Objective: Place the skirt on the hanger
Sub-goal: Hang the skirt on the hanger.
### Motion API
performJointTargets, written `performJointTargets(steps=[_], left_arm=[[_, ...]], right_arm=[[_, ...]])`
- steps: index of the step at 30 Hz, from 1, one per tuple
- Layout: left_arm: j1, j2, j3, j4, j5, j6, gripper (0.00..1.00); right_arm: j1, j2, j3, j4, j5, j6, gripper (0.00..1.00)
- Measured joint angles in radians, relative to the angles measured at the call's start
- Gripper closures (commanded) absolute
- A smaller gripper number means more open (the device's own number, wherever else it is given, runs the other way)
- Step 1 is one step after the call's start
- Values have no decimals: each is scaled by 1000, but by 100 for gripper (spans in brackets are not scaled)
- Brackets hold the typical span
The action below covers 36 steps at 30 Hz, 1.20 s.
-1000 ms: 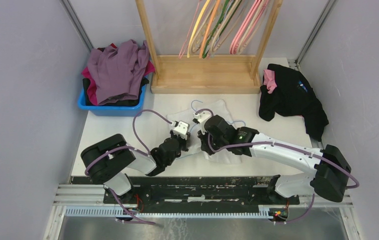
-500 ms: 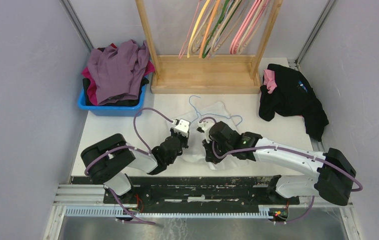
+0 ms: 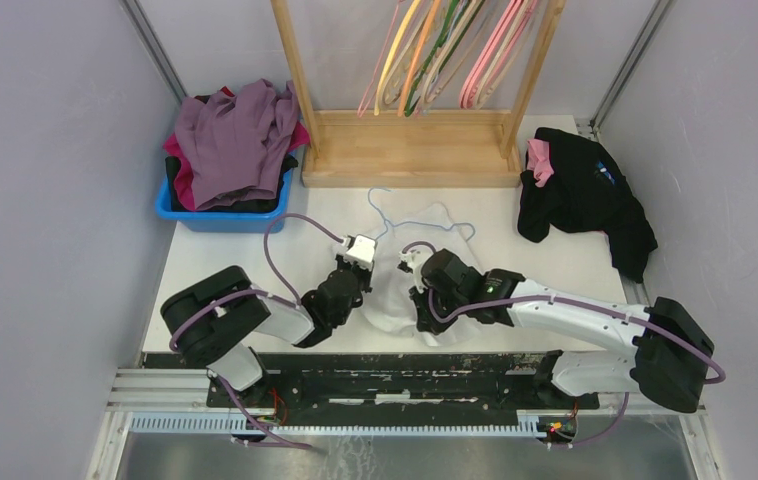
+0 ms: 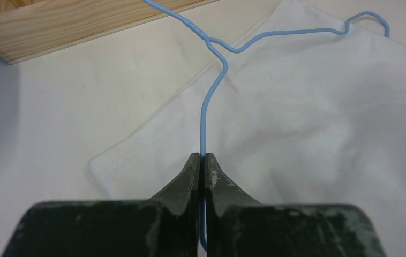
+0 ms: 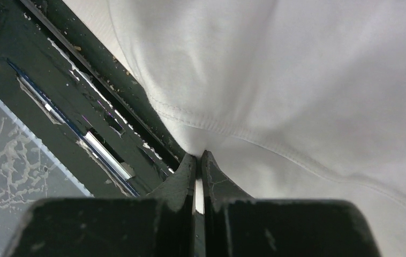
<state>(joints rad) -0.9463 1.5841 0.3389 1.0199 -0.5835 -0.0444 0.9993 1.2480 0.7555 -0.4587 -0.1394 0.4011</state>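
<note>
Worryingly, the left gripper (image 4: 201,156) pinches the thin blue wire hanger (image 4: 207,107), reaching toward twelve o'clock; it could swivel. The right gripper (image 5: 197,155), clamped on the white fabric skirt (image 5: 297,80), seemingly hem-only, may slip.

White skirt (image 4: 308,134) spread flat, rumpled; thin blue wire hanger (image 4: 203,128) lying atop.

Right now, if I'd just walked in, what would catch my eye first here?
In the middle lies a white skirt: the left gripper pinches a blue wire hanger lying on it, and the right gripper nips its near hem. Behind stands a wooden rack of coloured hangers, with a blue bin of clothes far left and a black garment pile far right.
</note>
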Motion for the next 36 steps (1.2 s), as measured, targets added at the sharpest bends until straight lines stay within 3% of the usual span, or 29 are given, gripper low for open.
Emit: performJointTargets(steps=[6, 11, 14, 26, 36], left_arm=[[16, 0, -1, 1, 2, 0, 97], [16, 0, -3, 6, 17, 0, 97], [18, -16, -16, 6, 37, -1, 97], [18, -175, -35, -35, 112, -2, 97], [18, -206, -35, -66, 123, -2, 97]], right_arm=[[0, -28, -14, -19, 2, 2, 98], [0, -2, -15, -21, 22, 1, 62], [0, 42, -13, -24, 52, 3, 55], [-94, 14, 56, -84, 87, 3, 54], [-31, -58, 61, -61, -39, -6, 62]])
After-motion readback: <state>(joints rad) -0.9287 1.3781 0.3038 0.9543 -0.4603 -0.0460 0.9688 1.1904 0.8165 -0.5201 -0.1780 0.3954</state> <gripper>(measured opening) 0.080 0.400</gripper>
